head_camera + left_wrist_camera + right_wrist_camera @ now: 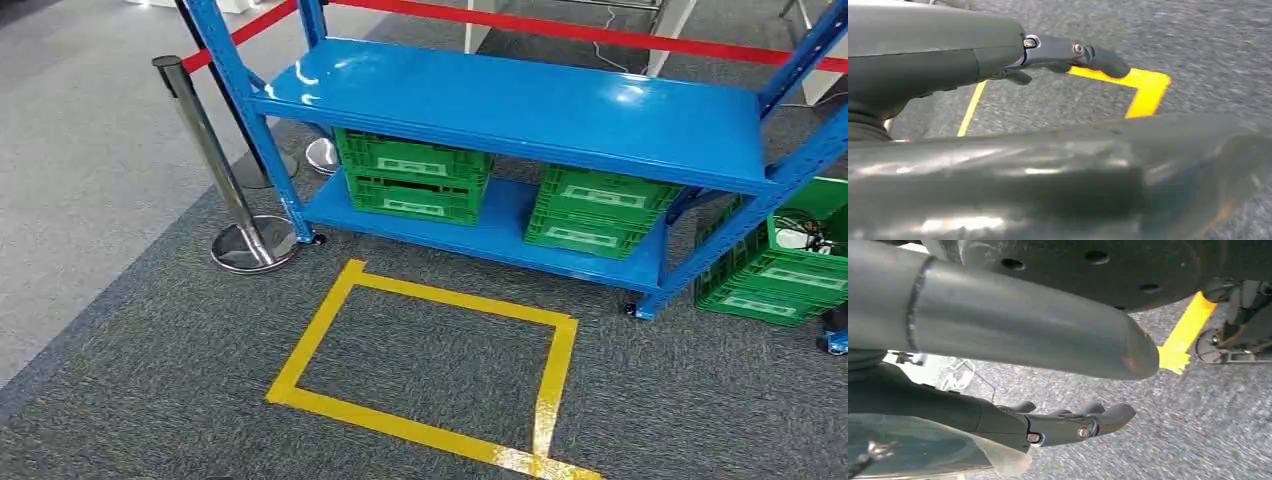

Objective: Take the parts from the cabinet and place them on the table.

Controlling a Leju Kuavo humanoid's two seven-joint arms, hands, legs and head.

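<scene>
Straight ahead on the grey carpet floor [150, 380]: blue cabinet [520, 105], open-frame, glossy top shelf bare. Lower shelf loaded with green crates [412, 175], a stack towards the left and another [590, 212] towards the right, pushed well under the top shelf, so reaching in likely means bending or crouching. Parts themselves too hidden to make out; probably inside those crates, cannot tell which. More green crates [775, 275] stacked on the floor just beside the cabinet's right leg, with something white and some cabling [795, 238] in the upper one.

Yellow tape rectangle [316, 335] marked on the carpet just in front of the cabinet, near the middle of it; reads as a standing mark for lining up within reach of the shelves. Chrome stanchion [205, 150] with red belt [560, 30] by the cabinet's left leg, fencing off the work area.

Left robot hand [1068, 55] hanging over the carpet near a tape corner, fingers stretched out loose, holding nothing. Right robot hand [1068, 422] also low over the carpet, fingers side by side and slightly bent, nothing in them. Both hung at the sides, probably for balance on the walk-in.

Task judged at the very start: nothing picked up yet. Next likely stepping onto the mark, then reaching for the lower shelf. Risk: knocking the top shelf edge on the way in.
</scene>
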